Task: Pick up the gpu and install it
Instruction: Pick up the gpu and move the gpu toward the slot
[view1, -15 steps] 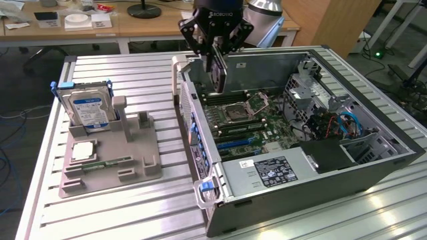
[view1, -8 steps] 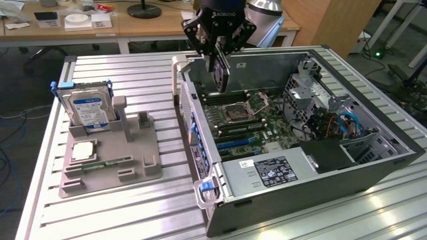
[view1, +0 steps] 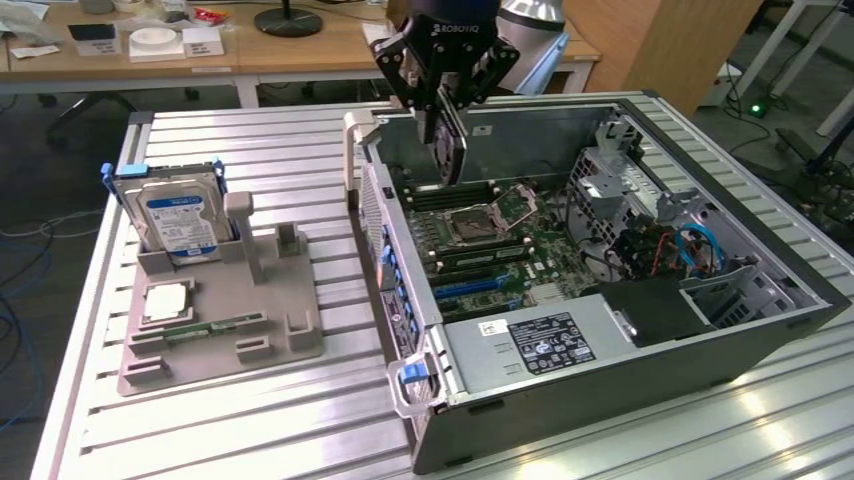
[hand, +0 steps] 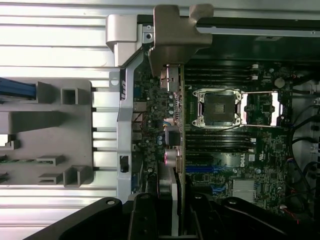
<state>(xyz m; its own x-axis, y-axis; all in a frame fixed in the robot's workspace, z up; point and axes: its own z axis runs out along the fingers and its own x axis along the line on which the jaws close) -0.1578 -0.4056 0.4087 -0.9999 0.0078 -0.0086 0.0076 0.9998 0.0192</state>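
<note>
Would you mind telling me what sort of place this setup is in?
Probably a robotics lab or workshop: an open computer case sits on a slatted metal table, a grey fixture holds a hard drive, and wooden desks stand behind.

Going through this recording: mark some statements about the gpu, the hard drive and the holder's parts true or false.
1. The gripper has its fingers closed on the gpu, which is held on edge over the open computer case. True.
2. The gpu is already seated in a slot. False: it hangs above the motherboard.
3. The hard drive lies flat inside the case. False: it stands upright in the gray holder, outside the case on the exterior view's left.
4. A memory stick lies in the gray holder. True.
</note>
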